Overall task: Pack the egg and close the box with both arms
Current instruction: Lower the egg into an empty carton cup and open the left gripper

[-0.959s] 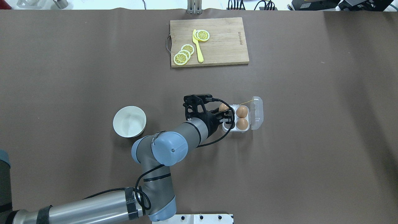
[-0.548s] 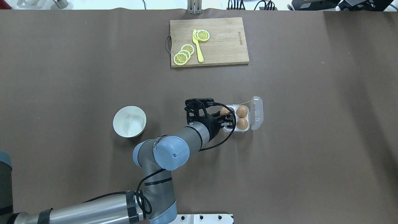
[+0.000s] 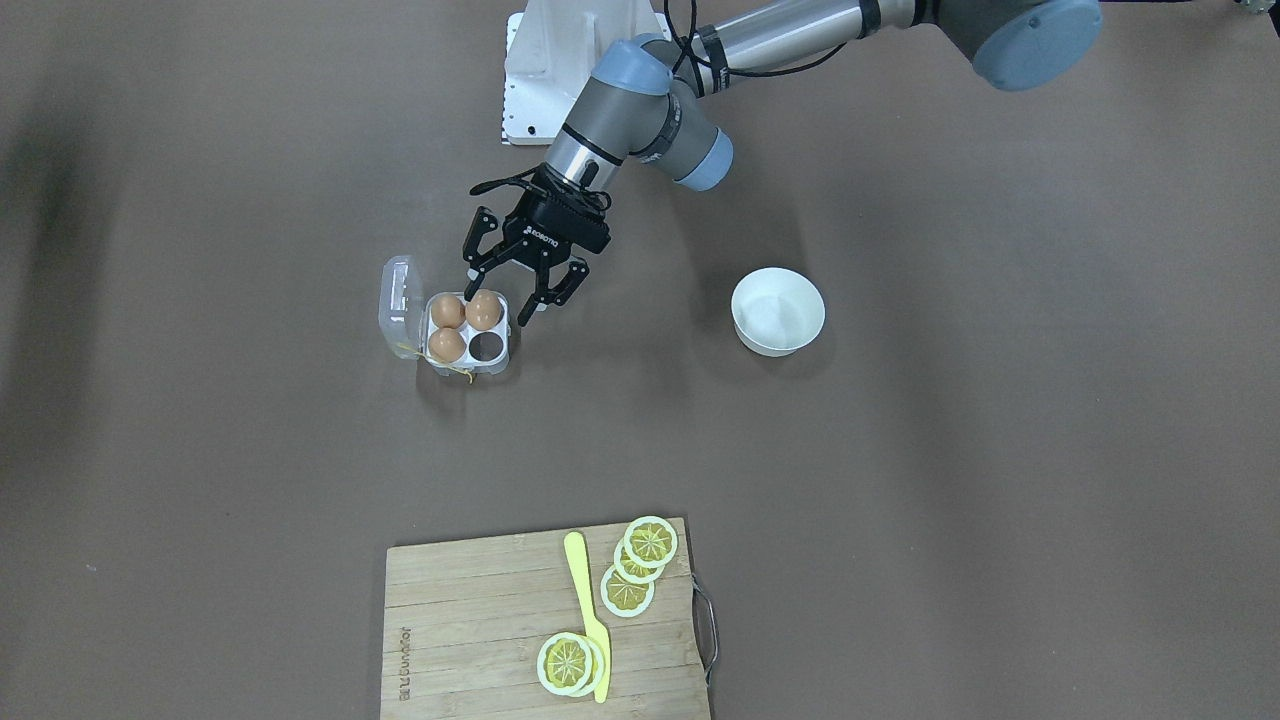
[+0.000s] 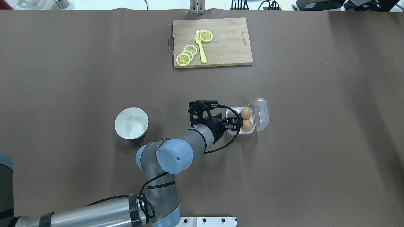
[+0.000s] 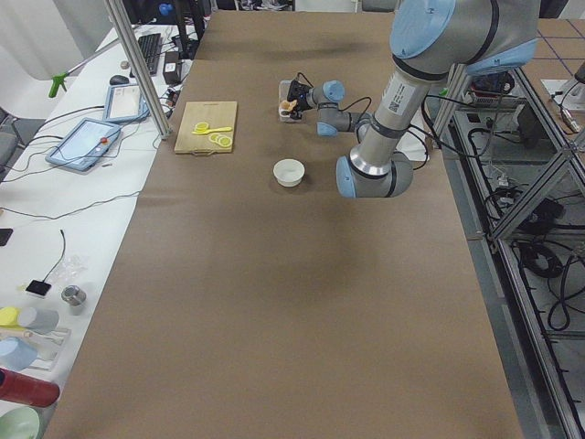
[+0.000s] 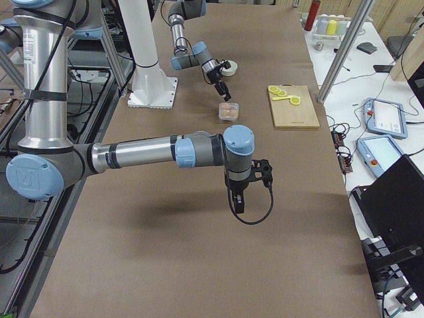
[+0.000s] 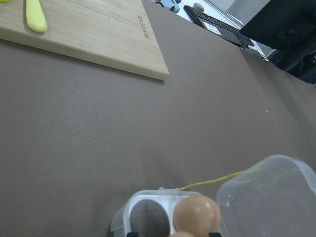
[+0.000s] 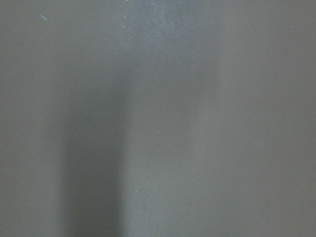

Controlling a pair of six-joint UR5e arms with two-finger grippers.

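Observation:
The clear box (image 3: 497, 368) stands open, its lid (image 3: 397, 295) folded out to the robot's right. Two eggs (image 3: 446, 311) (image 3: 446, 345) lie in the cells by the lid. My left gripper (image 3: 497, 305) reaches over the tray, its fingers on either side of a third egg (image 3: 484, 310) that sits low in the near-left cell. The far-left cell (image 3: 488, 346) is empty. From overhead the gripper (image 4: 236, 123) hides that egg. My right gripper (image 6: 238, 205) hangs over bare table, far from the box, empty, and I cannot tell whether it is open or closed.
A white bowl (image 3: 778, 310) stands on the robot's left of the box. A wooden cutting board (image 3: 545, 620) with lemon slices and a yellow knife (image 3: 585, 610) lies at the far side. A yellow thread (image 7: 212, 181) trails from the box's far corner.
My left gripper has carried the egg from above the far-left cell toward the robot and down into the near-left cell. The box and bowl have not moved.

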